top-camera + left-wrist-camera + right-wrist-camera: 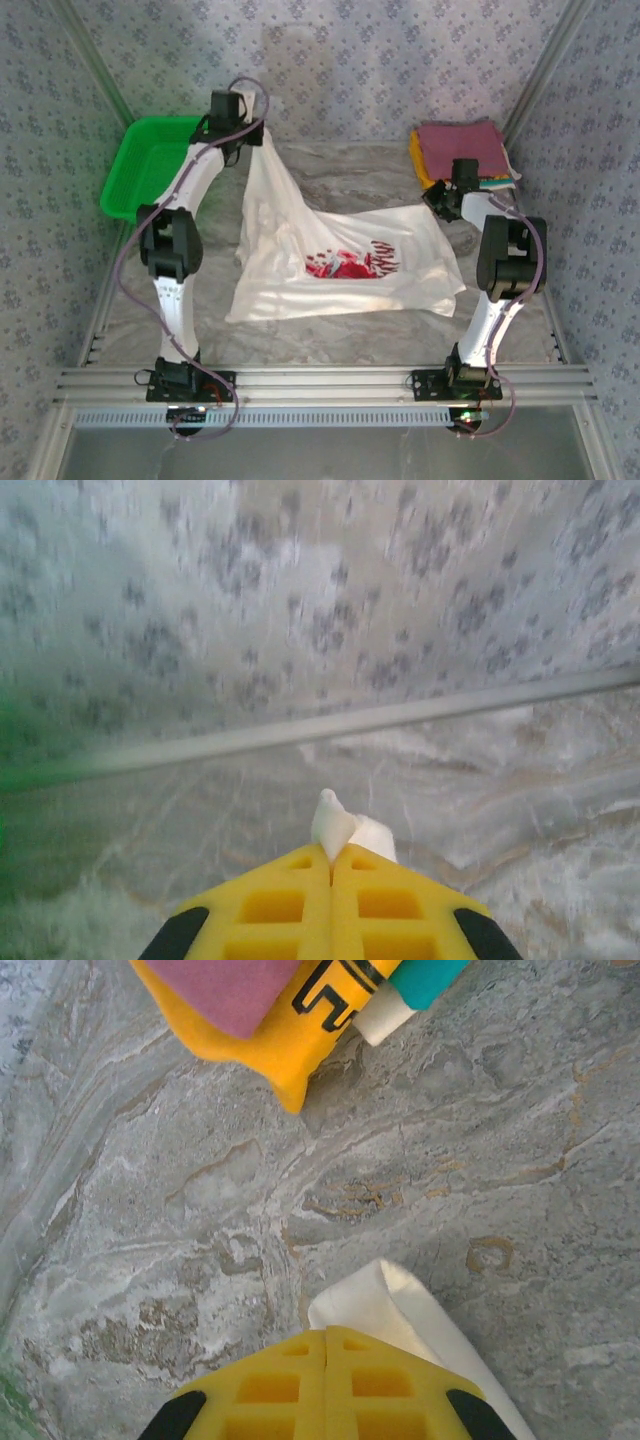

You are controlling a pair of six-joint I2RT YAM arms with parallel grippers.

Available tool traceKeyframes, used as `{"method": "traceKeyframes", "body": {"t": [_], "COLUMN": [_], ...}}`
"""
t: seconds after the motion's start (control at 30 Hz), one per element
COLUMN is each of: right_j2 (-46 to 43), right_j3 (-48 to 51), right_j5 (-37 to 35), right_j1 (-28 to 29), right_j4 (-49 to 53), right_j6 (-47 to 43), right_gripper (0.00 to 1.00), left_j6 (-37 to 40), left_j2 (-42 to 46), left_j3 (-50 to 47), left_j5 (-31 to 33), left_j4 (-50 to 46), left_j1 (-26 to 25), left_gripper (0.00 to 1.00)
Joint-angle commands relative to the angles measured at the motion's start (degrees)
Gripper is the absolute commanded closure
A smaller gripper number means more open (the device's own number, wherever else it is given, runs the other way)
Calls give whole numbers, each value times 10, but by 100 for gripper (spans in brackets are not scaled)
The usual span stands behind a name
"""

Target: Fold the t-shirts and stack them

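A white t-shirt (340, 265) with a red-and-black chest graphic hangs stretched between both arms over the middle of the table. My left gripper (250, 135) is raised at the back left, shut on one corner of the shirt; a white tuft (345, 828) pokes out above its yellow fingers (285, 900). My right gripper (445, 200) sits lower at the right, shut on another edge, a white fold (385, 1305) showing past its tips. Folded shirts in maroon (460, 145), yellow and teal are stacked at the back right; the maroon shirt (230, 990), yellow shirt (290, 1040) and teal shirt (425, 978) also appear in the right wrist view.
A green mesh basket (150, 165) stands at the back left beside the left arm. The marbled tabletop (330, 330) runs bare in front of the shirt. Patterned walls enclose the back and sides, and an aluminium rail (320, 380) crosses the near edge.
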State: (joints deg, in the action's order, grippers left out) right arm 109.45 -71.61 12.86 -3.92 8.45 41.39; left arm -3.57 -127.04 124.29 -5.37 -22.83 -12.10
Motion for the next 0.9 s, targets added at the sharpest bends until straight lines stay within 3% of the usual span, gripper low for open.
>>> {"method": "traceKeyframes", "body": {"t": [0.0,0.1,0.2,0.4,0.87], "right_j2": [9,10,17,60,65], "right_j3": [-11,1,-13,-79,-101], "right_j5": [-17,-26,-25,-21,-20], "right_j1": [3,4,6,8,2], "right_j4": [-31,-53,-52,-30,-5], "right_j6": [41,63,66,15,-40], "right_gripper": [100,100,100,100,100], "left_j6": [34,43,42,60,76], "left_j2": [-72,-183,-239,-192,-141], "left_j3": [181,396,500,388,356], "left_j5": [-3,-2,-4,17,8], "left_j4": [-111,-183,-202,-182,-244], "left_j1": [-1,-1,-1,1,2], "left_gripper": [100,100,100,100,100]}}
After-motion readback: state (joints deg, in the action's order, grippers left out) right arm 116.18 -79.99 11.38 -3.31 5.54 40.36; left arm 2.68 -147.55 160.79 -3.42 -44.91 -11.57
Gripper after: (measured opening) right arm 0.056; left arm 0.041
